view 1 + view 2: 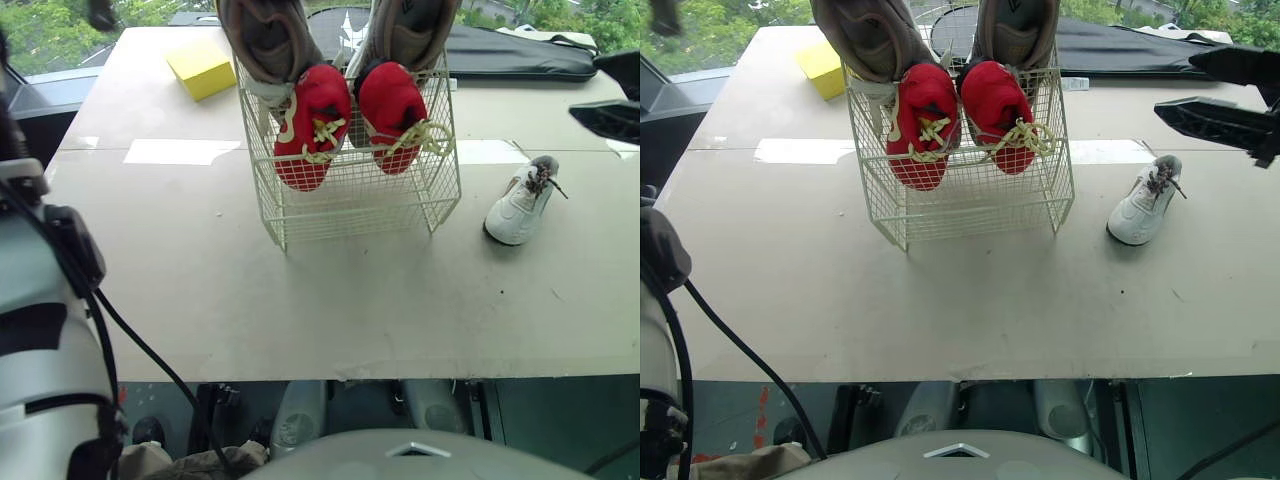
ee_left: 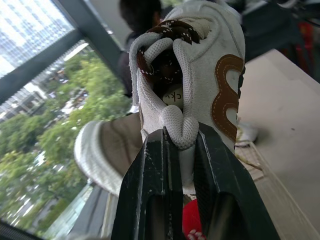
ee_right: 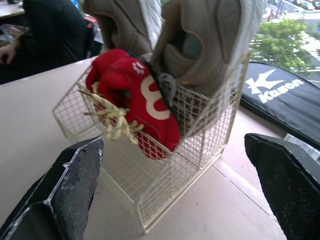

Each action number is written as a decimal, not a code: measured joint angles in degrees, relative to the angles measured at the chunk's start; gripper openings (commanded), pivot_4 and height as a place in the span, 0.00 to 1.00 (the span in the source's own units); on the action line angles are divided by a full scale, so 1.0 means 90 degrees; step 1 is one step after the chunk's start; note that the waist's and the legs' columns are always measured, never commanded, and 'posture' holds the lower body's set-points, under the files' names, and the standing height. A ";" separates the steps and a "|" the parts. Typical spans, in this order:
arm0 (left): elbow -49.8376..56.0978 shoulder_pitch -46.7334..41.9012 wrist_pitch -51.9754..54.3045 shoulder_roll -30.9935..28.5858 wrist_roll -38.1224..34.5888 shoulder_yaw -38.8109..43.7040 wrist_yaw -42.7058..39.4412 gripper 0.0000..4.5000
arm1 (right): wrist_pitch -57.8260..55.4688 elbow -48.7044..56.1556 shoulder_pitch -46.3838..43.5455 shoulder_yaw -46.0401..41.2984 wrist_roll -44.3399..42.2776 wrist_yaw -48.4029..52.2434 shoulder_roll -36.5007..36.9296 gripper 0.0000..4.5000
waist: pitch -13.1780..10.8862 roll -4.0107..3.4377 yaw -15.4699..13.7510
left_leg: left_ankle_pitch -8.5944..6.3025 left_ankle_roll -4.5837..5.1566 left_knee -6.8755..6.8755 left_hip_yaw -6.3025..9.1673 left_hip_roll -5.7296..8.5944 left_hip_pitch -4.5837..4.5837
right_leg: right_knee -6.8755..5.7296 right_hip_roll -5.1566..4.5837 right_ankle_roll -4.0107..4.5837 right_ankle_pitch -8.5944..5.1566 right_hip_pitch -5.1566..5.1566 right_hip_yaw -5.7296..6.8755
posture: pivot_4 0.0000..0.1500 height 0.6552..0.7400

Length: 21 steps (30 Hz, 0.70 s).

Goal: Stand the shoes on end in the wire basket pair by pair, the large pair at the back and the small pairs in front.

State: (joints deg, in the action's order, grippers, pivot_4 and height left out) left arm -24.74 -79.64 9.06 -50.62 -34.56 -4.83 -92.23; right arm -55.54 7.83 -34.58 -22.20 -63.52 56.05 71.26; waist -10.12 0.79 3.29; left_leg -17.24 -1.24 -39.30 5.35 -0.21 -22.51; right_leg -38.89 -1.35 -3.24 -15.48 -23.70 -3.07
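While the left gripper (image 2: 181, 137) holds its two black fingers clamped on the padded collar of a small white shoe with brown trim (image 2: 200, 70), that shoe hangs in the air, clear of the beige tabletop (image 1: 300, 300). Toward the tabletop's far edge stands the cream wire basket (image 1: 350, 215). Two large grey shoes (image 1: 268, 40) stand on end at its back, and a small red pair with pale yellow laces (image 1: 312, 125) stands in front of them. Between the basket and the right edge, a second small white shoe (image 1: 520, 205) lies on the tabletop. Above it hovers the right gripper (image 1: 1180, 85), fingers wide apart and holding nothing. A yellow block (image 1: 200, 68) sits near the far left corner.
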 measured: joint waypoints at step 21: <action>0.0060 -0.0836 -0.3941 0.0476 -0.1285 -0.3748 -0.0002 0.03 | -0.4065 -0.1559 -0.2935 0.1887 -0.1858 -0.0114 -0.0356 1.00 | -0.0013 -0.0014 -0.0086 | -0.0017 0.0030 -0.0007 -0.0035 0.0011 -0.0027 | 0.0009 -0.0025 -0.0010 -0.0002 -0.0032 -0.0022 | 1.00 1.00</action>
State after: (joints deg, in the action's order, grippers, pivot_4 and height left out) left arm -24.20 -87.16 -26.41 -46.34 -46.12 -38.57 -92.25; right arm -92.12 -6.20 -60.99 -5.22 -80.24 55.03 68.06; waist -10.23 0.66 2.52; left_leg -17.39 -0.98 -39.37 5.04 -0.11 -22.76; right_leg -38.81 -1.58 -3.33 -15.49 -23.99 -3.27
